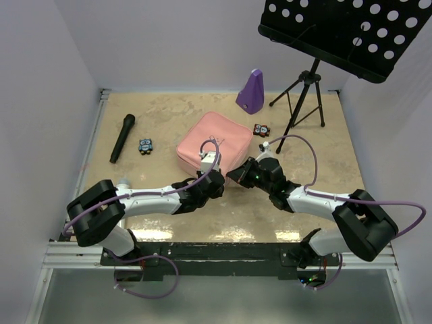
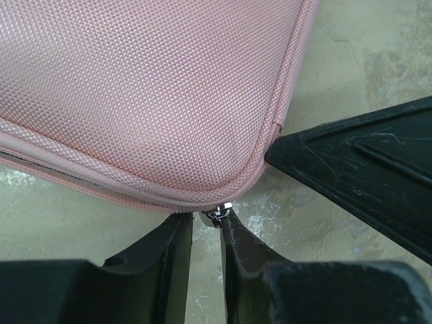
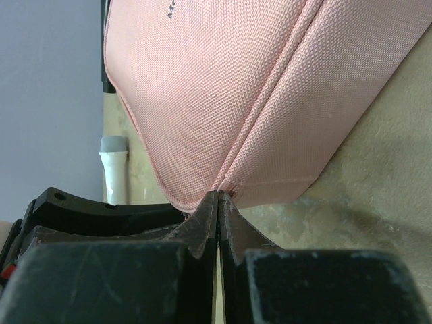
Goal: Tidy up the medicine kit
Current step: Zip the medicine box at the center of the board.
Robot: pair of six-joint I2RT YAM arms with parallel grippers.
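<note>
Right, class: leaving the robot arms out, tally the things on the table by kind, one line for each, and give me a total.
Pink medicine kit: 1
Purple metronome-shaped object: 1
Black microphone: 1
Black music stand: 1
Small patterned blocks: 2
Total: 6

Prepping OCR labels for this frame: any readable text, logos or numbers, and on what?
"M": dark print on the medicine kit lid, right wrist view; the rest is cut off by the frame's top edge.
Left tile and right tile on the table: printed patterns, too small to read.
Nothing else legible.
</note>
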